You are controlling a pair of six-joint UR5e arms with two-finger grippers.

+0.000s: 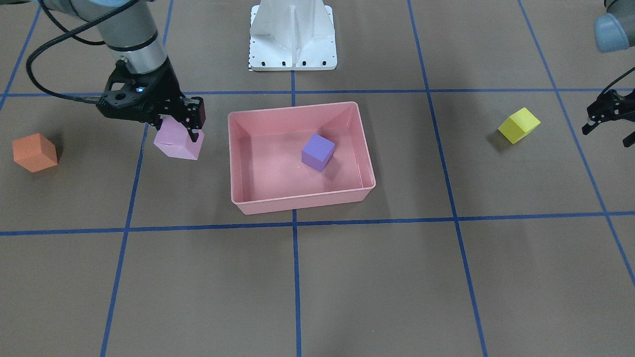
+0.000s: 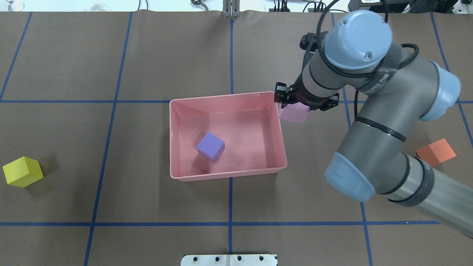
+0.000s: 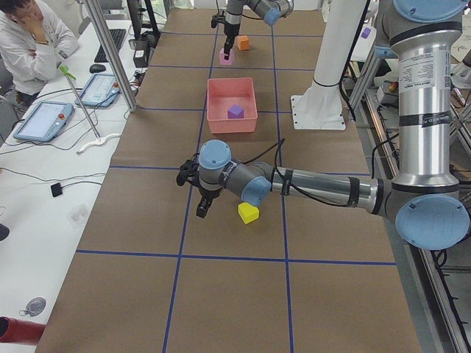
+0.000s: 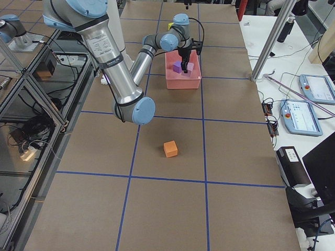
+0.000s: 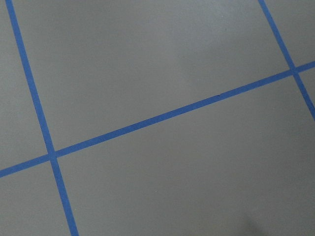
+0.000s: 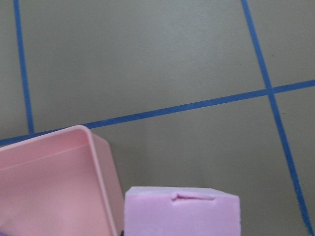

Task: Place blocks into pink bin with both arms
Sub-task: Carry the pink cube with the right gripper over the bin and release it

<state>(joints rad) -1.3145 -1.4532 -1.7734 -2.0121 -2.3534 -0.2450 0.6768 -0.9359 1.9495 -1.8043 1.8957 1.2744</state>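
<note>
My right gripper (image 1: 184, 130) is shut on the light pink block (image 1: 177, 143) and holds it above the table, just outside the pink bin's (image 1: 297, 204) side wall; it also shows overhead (image 2: 294, 113) and in the right wrist view (image 6: 182, 211). The purple block (image 1: 318, 151) lies inside the bin (image 2: 173, 147). The orange block (image 1: 34, 152) sits on the table beyond the right arm. The yellow block (image 1: 519, 125) sits on the other side. My left gripper (image 1: 607, 135) is open and empty, a short way from the yellow block (image 3: 248, 212).
The white pedestal base (image 1: 292, 37) stands behind the bin. The brown table is marked with blue tape lines (image 1: 293, 277). The right arm's elbow (image 2: 369, 147) hangs over the table near the orange block (image 2: 436, 152). An operator (image 3: 29, 40) sits beside the table.
</note>
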